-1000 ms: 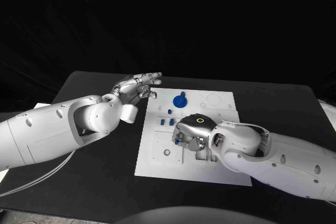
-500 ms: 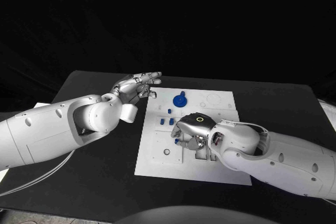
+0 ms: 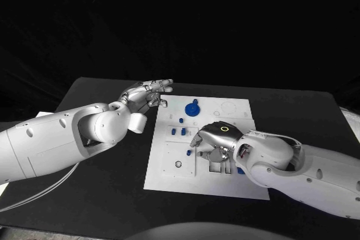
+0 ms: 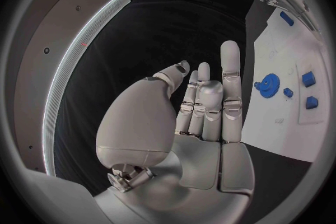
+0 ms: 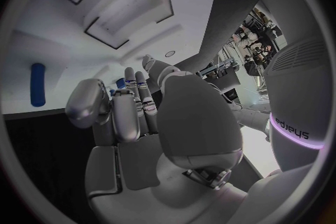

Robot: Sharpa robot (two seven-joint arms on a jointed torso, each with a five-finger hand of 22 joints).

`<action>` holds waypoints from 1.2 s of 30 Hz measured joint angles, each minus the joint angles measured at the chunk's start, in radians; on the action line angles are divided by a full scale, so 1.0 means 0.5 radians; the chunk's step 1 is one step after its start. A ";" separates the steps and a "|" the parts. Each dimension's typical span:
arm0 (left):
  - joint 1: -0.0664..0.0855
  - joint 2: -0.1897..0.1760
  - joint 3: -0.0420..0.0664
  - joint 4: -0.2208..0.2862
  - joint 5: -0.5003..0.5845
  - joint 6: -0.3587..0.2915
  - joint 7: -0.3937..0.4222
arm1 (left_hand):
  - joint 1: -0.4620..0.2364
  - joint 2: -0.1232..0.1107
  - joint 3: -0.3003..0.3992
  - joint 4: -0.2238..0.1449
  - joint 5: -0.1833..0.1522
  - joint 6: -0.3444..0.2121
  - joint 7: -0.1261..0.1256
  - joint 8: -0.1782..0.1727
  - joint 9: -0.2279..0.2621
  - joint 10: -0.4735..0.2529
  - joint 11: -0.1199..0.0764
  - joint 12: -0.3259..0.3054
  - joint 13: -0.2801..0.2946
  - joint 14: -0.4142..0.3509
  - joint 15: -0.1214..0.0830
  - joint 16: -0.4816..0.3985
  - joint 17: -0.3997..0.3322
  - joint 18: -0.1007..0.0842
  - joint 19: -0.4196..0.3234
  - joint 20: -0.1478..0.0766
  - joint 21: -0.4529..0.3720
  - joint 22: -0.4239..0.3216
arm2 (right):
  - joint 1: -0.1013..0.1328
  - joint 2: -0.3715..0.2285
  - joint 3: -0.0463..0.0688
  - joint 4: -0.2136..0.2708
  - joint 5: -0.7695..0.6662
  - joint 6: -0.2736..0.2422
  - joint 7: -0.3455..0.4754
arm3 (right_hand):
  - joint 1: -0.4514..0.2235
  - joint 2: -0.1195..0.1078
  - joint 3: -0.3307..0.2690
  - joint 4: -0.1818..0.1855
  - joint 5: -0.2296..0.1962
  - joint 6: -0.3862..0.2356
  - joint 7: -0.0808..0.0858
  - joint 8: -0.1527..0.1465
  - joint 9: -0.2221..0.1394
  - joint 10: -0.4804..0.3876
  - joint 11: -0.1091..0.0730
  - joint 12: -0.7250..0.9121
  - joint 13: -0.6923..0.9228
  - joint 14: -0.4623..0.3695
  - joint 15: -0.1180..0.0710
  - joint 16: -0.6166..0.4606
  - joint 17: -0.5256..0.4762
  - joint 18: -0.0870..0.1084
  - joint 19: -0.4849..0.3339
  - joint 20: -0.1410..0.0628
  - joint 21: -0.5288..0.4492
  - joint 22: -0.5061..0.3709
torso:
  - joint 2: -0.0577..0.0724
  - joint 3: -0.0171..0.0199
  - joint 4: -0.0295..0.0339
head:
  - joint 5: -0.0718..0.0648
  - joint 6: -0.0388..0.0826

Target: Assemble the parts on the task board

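Note:
The white task board (image 3: pixel 169 175) lies mid-table. My right hand (image 3: pixel 214 143) is bent down over its middle, fingertips (image 5: pixel 131 81) above the surface with a bit of blue beside them; whether it grips that piece is hidden. A small blue part (image 3: pixel 189 152) shows at the hand's edge. A blue peg (image 5: pixel 37 85) lies on the board (image 5: pixel 42 22) apart from the hand. My left hand (image 3: pixel 150 90) hovers open and holds nothing beyond the board's far left corner. Near that hand the blue gear (image 3: pixel 193 109) (image 4: pixel 267 88) stands on the board, with two blue blocks (image 3: pixel 178 130) (image 4: pixel 308 89) below it.
Rectangular recesses (image 3: pixel 217 166) (image 5: pixel 129 17) are cut in the board under my right hand. Another blue piece (image 3: pixel 240 171) lies against my right forearm. Black table (image 3: pixel 98 198) surrounds the board, with open room at the front left.
My right hand has shifted slightly toward the right and the near edge, while the small blue part at its edge stayed put. The left hand has barely moved.

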 measured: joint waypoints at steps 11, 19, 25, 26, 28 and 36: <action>0.000 -0.005 -0.002 0.001 -0.006 0.003 -0.009 | 0.000 0.000 0.000 0.000 0.000 0.000 0.000 0.000 0.000 0.000 0.000 0.009 0.002 -0.007 0.007 0.000 -0.003 0.000 0.000 0.000 0.000 0.000 | 0.150 -0.249 0.024 0.097 0.012 -0.018 -0.077 | -0.008 -0.034 -0.069 -0.001 0.000 -0.044 -0.043 0.000 -0.006 -0.016 -0.016 0.010 -0.004 0.000 0.000 -0.011 -0.017 0.000 0.000 0.000 -0.008 -0.009 | 0.000 -0.0004 -0.003 | -0.048 0.028; 0.000 -0.003 -0.004 0.002 -0.014 0.015 -0.016 | 0.010 0.010 0.000 0.000 0.000 0.000 0.000 0.000 0.000 -0.007 0.007 0.009 0.002 -0.014 0.000 0.000 -0.003 0.000 -0.007 0.007 0.000 -0.001 | 0.188 -0.328 0.025 0.039 -0.033 0.016 -0.189 | -0.010 -0.053 -0.138 0.022 0.000 -0.074 -0.054 0.000 -0.006 -0.055 -0.011 0.010 -0.004 0.000 0.000 -0.019 -0.026 0.000 0.000 0.000 -0.015 -0.015 | 0.000 -0.0008 0.002 | -0.060 0.038; 0.000 -0.003 -0.004 0.002 -0.022 0.024 -0.019 | 0.010 0.010 0.000 0.000 0.000 0.000 0.000 0.000 0.000 -0.007 0.007 0.009 0.002 -0.014 0.000 0.000 -0.003 0.000 -0.007 0.007 0.000 -0.001 | 0.189 -0.329 0.018 0.027 -0.053 0.044 -0.219 | -0.010 -0.053 -0.146 0.030 0.000 -0.074 -0.054 0.000 -0.006 -0.055 -0.011 0.010 -0.004 0.000 0.000 -0.019 -0.028 0.000 0.000 0.000 -0.015 -0.017 | 0.001 0.0004 -0.001 | -0.053 0.038; 0.000 -0.003 -0.004 0.002 -0.023 0.026 -0.019 | 0.010 0.010 0.000 0.000 0.000 0.000 0.000 0.000 0.000 -0.007 0.007 0.009 0.001 -0.014 0.000 0.000 -0.003 0.000 -0.007 0.007 0.000 -0.001 | 0.188 -0.325 0.017 0.024 -0.056 0.049 -0.223 | -0.010 -0.053 -0.146 0.031 0.000 -0.074 -0.054 0.000 -0.006 -0.055 -0.011 0.014 -0.004 0.000 0.000 -0.019 -0.028 0.000 0.000 0.000 -0.015 -0.017 | 0.002 0.0004 -0.001 | -0.053 0.038; 0.000 -0.003 -0.004 0.002 -0.025 0.028 -0.020 | 0.010 0.010 0.000 0.000 0.000 0.000 0.000 0.000 0.000 -0.007 0.007 0.009 0.001 -0.014 0.000 0.000 -0.003 0.000 -0.007 0.007 0.000 -0.001 | 0.185 -0.316 0.013 0.020 -0.061 0.056 -0.226 | -0.010 -0.053 -0.146 0.031 0.000 -0.074 -0.054 0.000 -0.004 -0.055 -0.011 0.021 -0.003 0.000 0.000 -0.019 -0.028 0.000 0.000 0.000 -0.015 -0.017 | 0.002 0.0004 -0.001 | -0.053 0.036; 0.000 -0.003 -0.005 0.001 -0.031 0.034 -0.021 | 0.010 0.010 0.000 0.000 0.000 0.000 0.000 0.000 0.000 -0.007 0.007 0.009 0.001 -0.014 0.000 0.000 -0.003 0.000 -0.007 0.007 0.000 -0.001 | 0.166 -0.273 0.007 -0.006 -0.083 0.073 -0.231 | 0.025 -0.017 -0.147 0.040 0.000 -0.039 -0.057 0.000 0.002 0.042 -0.034 0.086 0.000 0.000 0.000 -0.019 -0.030 0.000 0.008 -0.008 -0.015 -0.017 | 0.002 -0.0002 0.002 | -0.055 0.032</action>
